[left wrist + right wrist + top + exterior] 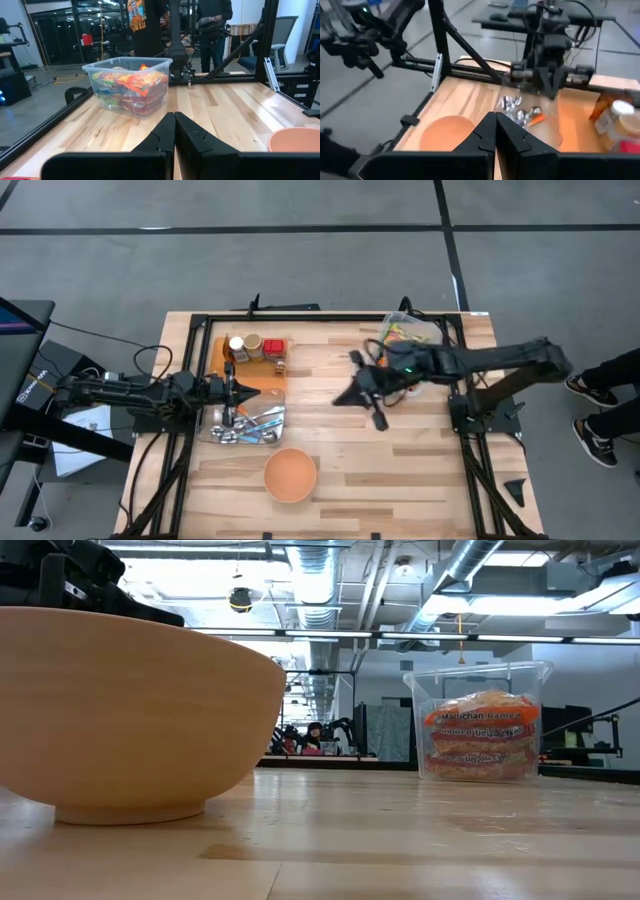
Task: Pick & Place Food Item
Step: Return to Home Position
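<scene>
Since both hands are empty and what is left appears to be the retreat to rest, the relation that counts is how far each hand sits from its own mount. The right hand [345, 396] hangs over the middle of the pale wooden bench [420, 470], at centre frame in the high view. Its dark arm stretches away to the right edge. Its fingers [481, 137] are clenched together on nothing.

The low clear plastic tray of shiny spoons [250, 425] lies left of that hand, at centre left. I can pick out a blue and white spoon among them. The left hand [228, 394] is much nearer, over the tray's left part where it meets the orange bin of seasoning jars [262, 350]. Its fingers [161, 135] are likewise clenched and empty.

The right arm probably has the longer fold-back, drawing rightward past the clear plastic tub of noodle packets [412, 332] at upper right. The round orange bowl [290, 475] at lower centre lies well apart from that path.
</scene>
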Robot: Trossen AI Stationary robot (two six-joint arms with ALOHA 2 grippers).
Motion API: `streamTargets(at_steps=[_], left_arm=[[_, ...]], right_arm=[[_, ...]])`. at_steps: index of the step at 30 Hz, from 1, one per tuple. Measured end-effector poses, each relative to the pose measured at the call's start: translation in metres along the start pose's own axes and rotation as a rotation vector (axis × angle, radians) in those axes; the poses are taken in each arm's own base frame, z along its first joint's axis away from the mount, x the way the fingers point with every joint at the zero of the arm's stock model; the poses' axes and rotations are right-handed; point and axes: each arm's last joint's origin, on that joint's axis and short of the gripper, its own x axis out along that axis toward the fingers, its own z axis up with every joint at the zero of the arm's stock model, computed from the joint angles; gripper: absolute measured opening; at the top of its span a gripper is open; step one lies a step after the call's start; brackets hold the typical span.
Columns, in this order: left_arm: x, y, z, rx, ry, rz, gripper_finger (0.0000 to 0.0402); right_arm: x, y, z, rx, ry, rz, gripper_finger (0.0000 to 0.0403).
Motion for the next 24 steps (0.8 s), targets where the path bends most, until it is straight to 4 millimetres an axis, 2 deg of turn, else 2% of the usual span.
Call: streamTargets(at_steps=[6, 12, 15, 20, 24], left_arm=[[0.000, 0.000, 0.000, 0.000, -0.002, 0.000, 0.0000], [0.000, 0.000, 0.000, 0.000, -0.002, 0.000, 0.0000], [0.000, 0.000, 0.000, 0.000, -0.003, 0.000, 0.0000], [0.000, 0.000, 0.000, 0.000, -0.002, 0.000, 0.0000], [0.000, 0.000, 0.000, 0.000, -0.002, 0.000, 0.0000]], right_arm=[[-0.043, 0.014, -0.069, 0.115, -0.131, 0.012, 0.0000], [-0.075, 0.024, -0.136, 0.139, -0.197, 0.015, 0.0000], [-0.083, 0.026, -0.169, 0.144, -0.191, 0.000, 0.0000], [-0.092, 0.028, -0.207, 0.106, -0.214, -0.020, 0.0000], [-0.095, 0.028, -0.226, 0.044, -0.216, -0.034, 0.0000]])
